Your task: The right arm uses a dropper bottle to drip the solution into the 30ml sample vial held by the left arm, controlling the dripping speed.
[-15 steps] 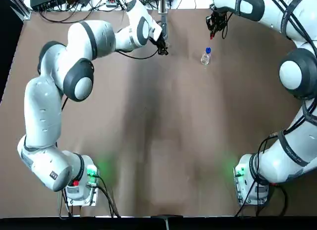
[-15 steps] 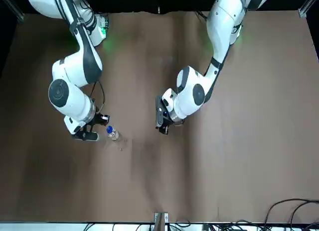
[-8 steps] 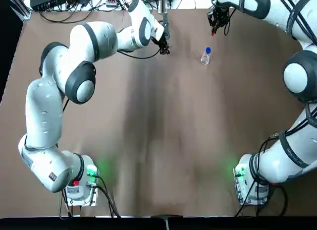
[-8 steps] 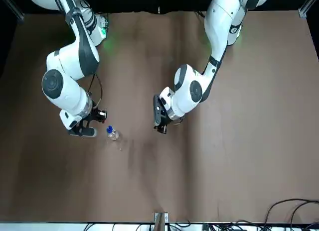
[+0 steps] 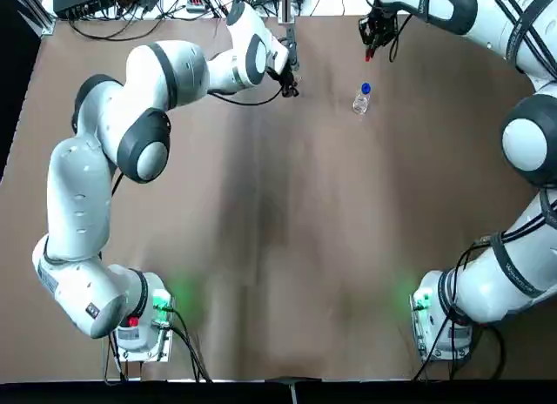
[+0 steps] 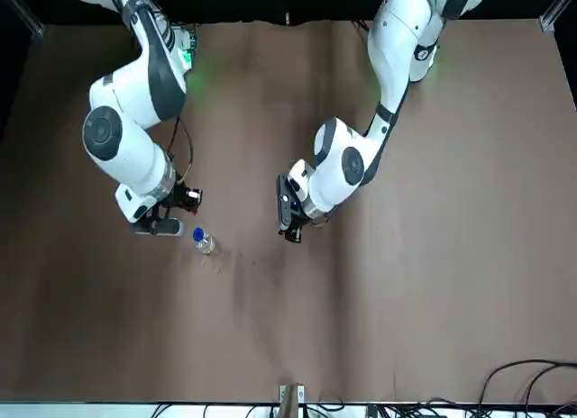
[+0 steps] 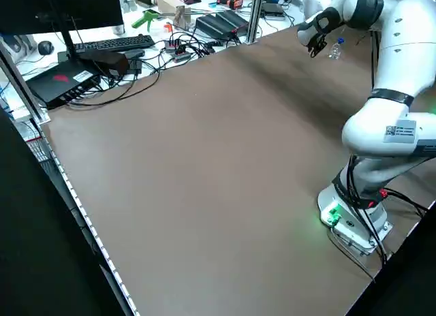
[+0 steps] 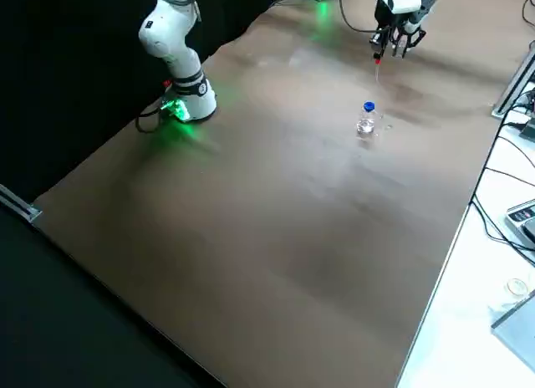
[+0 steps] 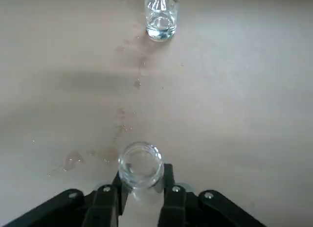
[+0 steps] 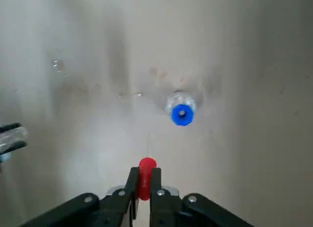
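Near the bottle [image 10: 178, 102], upright on the desk [image 5: 261, 247], the right gripper [image 10: 145, 180] pinches the red dropper top [image 10: 145, 173] and has risen away from the blue neck; moving it over to the vial seems next. Across from it, the left gripper [image 9: 145, 185] still grips the clear vial [image 9: 141, 170], barely shifted, so dripping is probably still to come.

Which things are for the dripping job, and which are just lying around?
For the job:
- the bottle with the blue collar
- the red dropper top, held in the right end effector
- the little clear vial, held in the left end effector

Just lying around:
- the keyboard
- the black cables
- the computer mouse
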You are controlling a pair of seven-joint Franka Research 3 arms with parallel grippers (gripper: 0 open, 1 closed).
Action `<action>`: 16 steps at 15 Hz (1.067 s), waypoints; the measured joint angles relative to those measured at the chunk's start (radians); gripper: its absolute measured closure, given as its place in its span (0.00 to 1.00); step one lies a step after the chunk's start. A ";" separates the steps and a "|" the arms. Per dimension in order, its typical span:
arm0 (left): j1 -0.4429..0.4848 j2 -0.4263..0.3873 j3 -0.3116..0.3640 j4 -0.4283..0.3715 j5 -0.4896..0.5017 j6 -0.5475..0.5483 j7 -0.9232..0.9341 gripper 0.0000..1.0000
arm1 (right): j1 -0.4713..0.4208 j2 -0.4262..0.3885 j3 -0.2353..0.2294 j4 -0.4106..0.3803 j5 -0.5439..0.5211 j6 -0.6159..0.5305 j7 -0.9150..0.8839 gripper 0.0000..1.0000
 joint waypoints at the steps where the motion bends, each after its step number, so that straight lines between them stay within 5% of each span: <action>1: -0.004 0.003 0.000 0.000 0.000 0.007 0.000 0.69 | 0.004 -0.001 0.004 0.000 0.016 0.000 0.008 0.87; 16: -0.048 0.014 -0.002 0.019 0.000 0.014 -0.030 0.69 | 0.037 -0.001 0.016 0.038 0.214 0.020 0.020 0.87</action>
